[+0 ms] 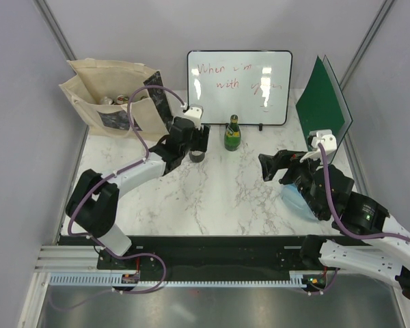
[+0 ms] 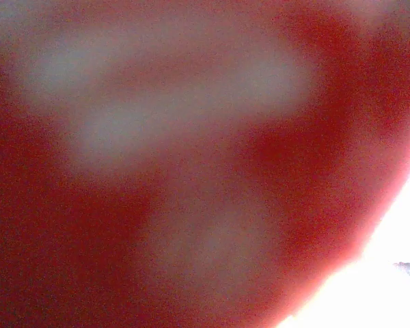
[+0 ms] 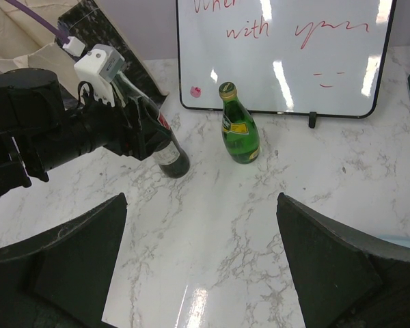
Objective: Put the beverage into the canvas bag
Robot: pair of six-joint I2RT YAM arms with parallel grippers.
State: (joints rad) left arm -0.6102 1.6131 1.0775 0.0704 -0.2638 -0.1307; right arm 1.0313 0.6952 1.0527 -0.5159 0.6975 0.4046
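Note:
A dark bottle (image 1: pixel 198 153) with a red label stands on the marble table (image 1: pixel 219 198), left of a green bottle (image 1: pixel 233 134). My left gripper (image 1: pixel 197 140) reaches around the dark bottle (image 3: pixel 172 156) from the left, its fingers (image 3: pixel 142 130) on either side of the upper body. The left wrist view is filled by the blurred red label (image 2: pixel 191 171), so the jaw gap is hidden. The beige canvas bag (image 1: pixel 102 96) stands at the back left, its mouth facing up. My right gripper (image 1: pixel 277 167) hovers open over the right side of the table, holding nothing (image 3: pixel 201 253).
A whiteboard (image 1: pixel 239 85) with red writing stands behind the green bottle (image 3: pixel 240 130). A green folder (image 1: pixel 321 102) leans at the back right. Cans (image 1: pixel 113 100) show inside the bag. The bag's black print (image 3: pixel 102 27) faces the left arm.

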